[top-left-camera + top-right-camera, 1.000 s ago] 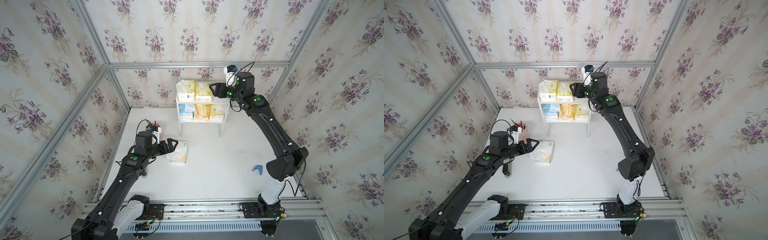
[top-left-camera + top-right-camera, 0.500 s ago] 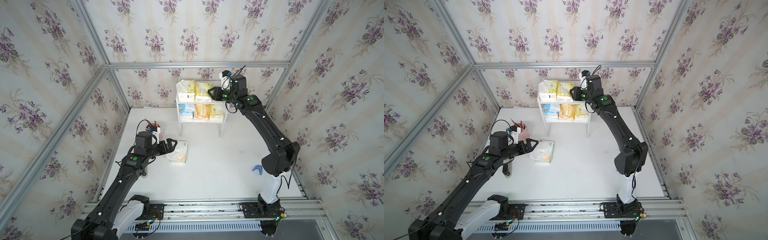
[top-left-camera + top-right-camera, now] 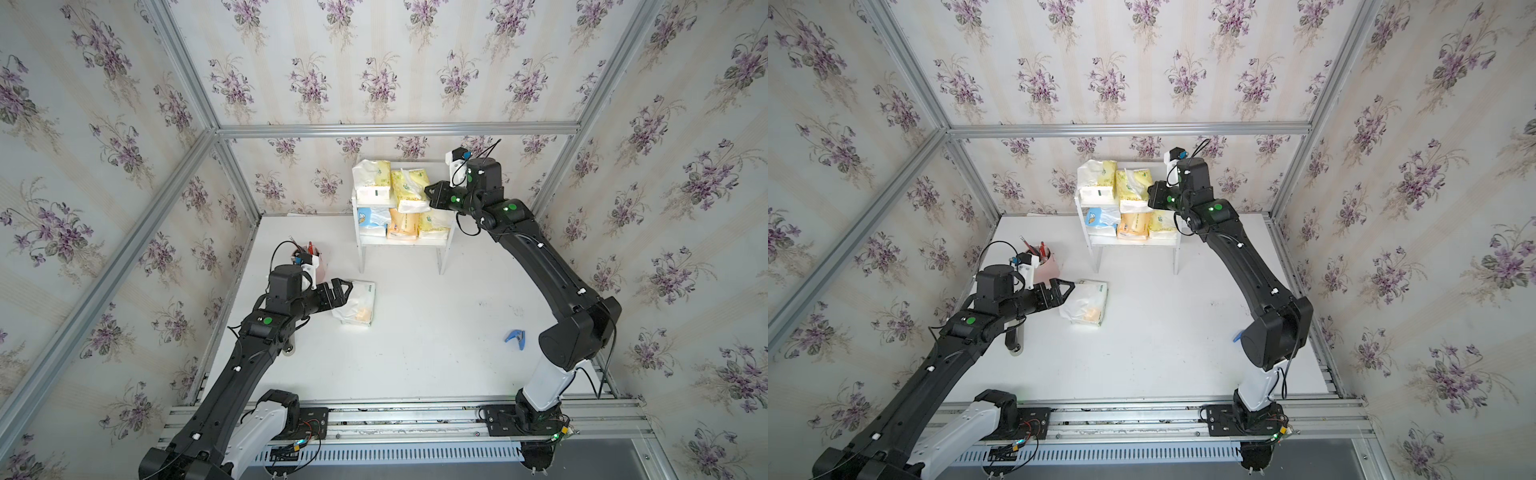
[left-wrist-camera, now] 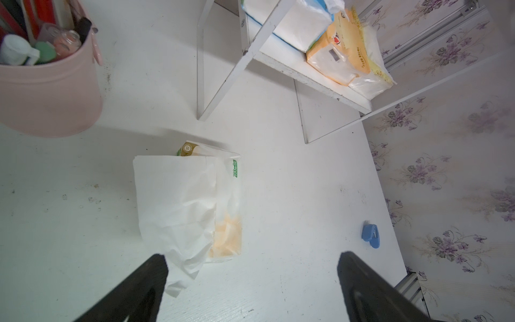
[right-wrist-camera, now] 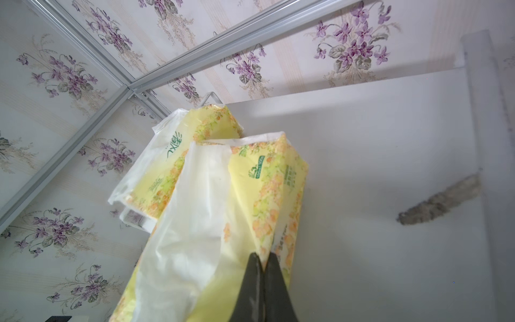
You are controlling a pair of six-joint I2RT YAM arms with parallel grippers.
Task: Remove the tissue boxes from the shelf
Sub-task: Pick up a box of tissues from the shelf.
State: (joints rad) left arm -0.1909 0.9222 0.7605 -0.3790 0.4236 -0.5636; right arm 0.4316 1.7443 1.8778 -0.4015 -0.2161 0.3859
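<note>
The white two-tier shelf (image 3: pixel 444 257) stands at the back wall. Two pale yellow tissue boxes lie on its top board, a left one (image 3: pixel 371 178) and a right one (image 3: pixel 409 189). My right gripper (image 3: pixel 428 193) is shut on the right one's wrapper edge, and the right wrist view shows the pinch (image 5: pixel 263 260) on that pack (image 5: pixel 250 200). The lower board holds a blue-and-white pack (image 3: pixel 371 218), an orange one (image 3: pixel 402 224) and a yellow one (image 3: pixel 434 226). A mostly white pack (image 4: pixel 186 200) lies on the table. My left gripper (image 4: pixel 252 256) hangs open beside it, holding nothing.
A pink pen cup (image 3: pixel 313 253) stands behind my left wrist. A blue clip (image 3: pixel 515 337) lies on the table at the right. A small dark cylinder (image 3: pixel 289 351) lies under the left arm. Papered walls with aluminium frame bars close the back and both sides.
My right gripper moved down onto the right-hand top pack and closed on its wrapper edge. The left arm and the white pack have not moved.
</note>
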